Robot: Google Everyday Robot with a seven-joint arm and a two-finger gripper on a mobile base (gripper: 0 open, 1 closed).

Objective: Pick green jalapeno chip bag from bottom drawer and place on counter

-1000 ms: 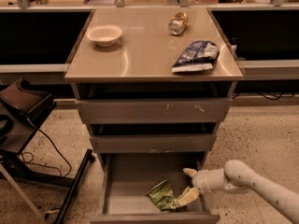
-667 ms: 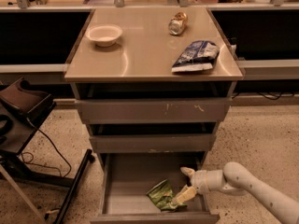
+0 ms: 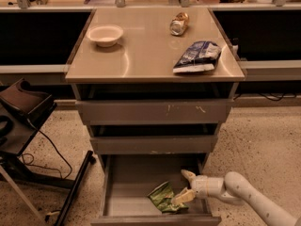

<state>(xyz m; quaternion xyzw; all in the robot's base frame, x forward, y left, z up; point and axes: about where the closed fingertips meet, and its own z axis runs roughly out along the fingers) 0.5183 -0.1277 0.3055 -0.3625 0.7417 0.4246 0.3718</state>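
Observation:
The green jalapeno chip bag (image 3: 162,197) lies crumpled on the floor of the open bottom drawer (image 3: 129,187), near its front right. My gripper (image 3: 186,186) reaches into the drawer from the right on a white arm. Its fingers are spread: the lower fingertip (image 3: 181,198) touches the bag's right edge and the upper one stands free behind it. The bag is not between the fingers. The beige counter (image 3: 150,51) tops the cabinet above.
On the counter are a white bowl (image 3: 105,34), a tipped can (image 3: 179,23) and a blue-and-white bag (image 3: 197,56). The two upper drawers (image 3: 155,112) are slightly open. A black stand with cables (image 3: 23,112) is left of the cabinet.
My gripper has moved slightly left inside the drawer, closer to the green bag. The bag has not moved.

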